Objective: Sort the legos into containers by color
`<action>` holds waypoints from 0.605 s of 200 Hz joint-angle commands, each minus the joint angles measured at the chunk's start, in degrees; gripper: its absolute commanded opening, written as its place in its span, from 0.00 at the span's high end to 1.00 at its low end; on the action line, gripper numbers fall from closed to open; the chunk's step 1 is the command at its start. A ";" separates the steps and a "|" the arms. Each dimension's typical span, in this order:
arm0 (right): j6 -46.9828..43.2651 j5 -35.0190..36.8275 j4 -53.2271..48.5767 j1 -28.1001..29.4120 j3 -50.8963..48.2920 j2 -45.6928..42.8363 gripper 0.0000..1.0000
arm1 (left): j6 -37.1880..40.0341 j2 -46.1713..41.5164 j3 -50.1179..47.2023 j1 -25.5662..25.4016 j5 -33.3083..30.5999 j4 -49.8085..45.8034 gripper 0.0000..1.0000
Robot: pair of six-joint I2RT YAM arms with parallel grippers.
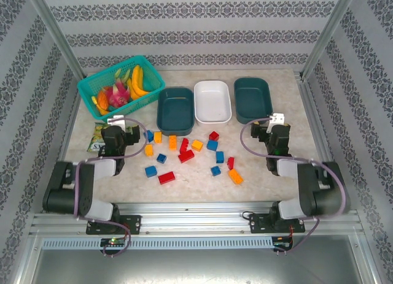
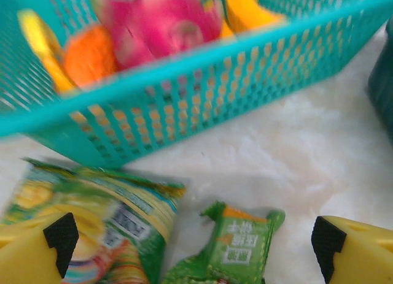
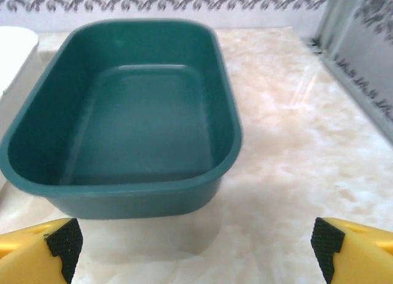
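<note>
Poised wide and empty: left gripper (image 2: 193,250), right gripper (image 3: 193,244).
Scattered mid-table at 6 o'clock of the white tray (image 1: 212,103): legos (image 1: 186,156). Likely light, stiff, slick; best pinched across flat sides.

Overhead view from near edge; wrist views low, close; share basket (image 2: 184,106), tray (image 3: 147,195).

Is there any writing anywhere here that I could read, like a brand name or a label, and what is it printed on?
On the small green packet: a white patch with block characters, too blurred to read.
On the larger green packet: a dark label with white marks, too blurred to read.
On the basket, the trays and the legos: no writing seen.
</note>
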 commanded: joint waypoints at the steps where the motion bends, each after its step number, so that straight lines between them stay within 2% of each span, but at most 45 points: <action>1: -0.99 8.36 -6.50 2.88 4.10 -10.90 0.02 | -0.05 -10.98 4.50 -3.14 -8.48 -9.55 0.00; 24: -3.11 12.45 -18.87 8.05 14.16 -20.04 0.02 | -1.13 -20.10 10.12 -6.16 -11.88 -21.37 0.00; 34: -0.44 14.19 -26.07 10.39 20.57 -22.37 0.02 | -0.59 -23.42 12.15 -8.21 -13.09 -23.95 0.00; 42: 8.88 16.59 -34.90 11.24 26.88 -23.12 0.02 | -1.00 -25.52 14.17 -10.25 -14.29 -26.35 0.00; 50: 23.03 15.30 -49.93 10.44 33.96 -22.93 0.02 | -3.56 -26.88 16.89 -11.48 -14.56 -30.04 0.00; 54: 29.32 13.14 -57.79 9.73 37.31 -22.63 0.02 | -6.58 -27.22 18.88 -11.64 -14.71 -34.42 0.00; 61: 36.05 9.27 -69.39 8.51 41.72 -22.05 0.02 | -17.93 -27.09 23.99 -11.50 -14.19 -45.66 0.00; 68: 39.91 7.78 -72.95 8.17 42.40 -21.80 0.02 | -25.71 -26.47 30.04 -11.07 -11.02 -59.67 0.00; 75: 38.33 -0.38 -72.39 6.89 41.76 -21.71 0.02 | -29.95 -25.69 34.42 -10.99 -8.87 -68.78 0.00; 79: 37.21 -4.57 -72.52 6.54 41.73 -21.39 0.02 | -31.00 -25.35 34.94 -11.05 -6.65 -69.77 0.00; 84: 36.43 -6.42 -75.70 6.73 43.05 -20.69 0.02 | -31.63 -24.97 35.06 -10.75 -3.13 -70.12 0.00; 105: 32.67 0.43 -93.26 16.22 51.04 -15.91 0.03 | -32.35 -24.49 35.21 -11.33 11.79 -70.74 0.00; 121: 31.33 -1.07 -100.37 23.20 52.52 -13.38 0.10 | -32.40 -24.92 33.91 -13.31 19.25 -70.95 0.00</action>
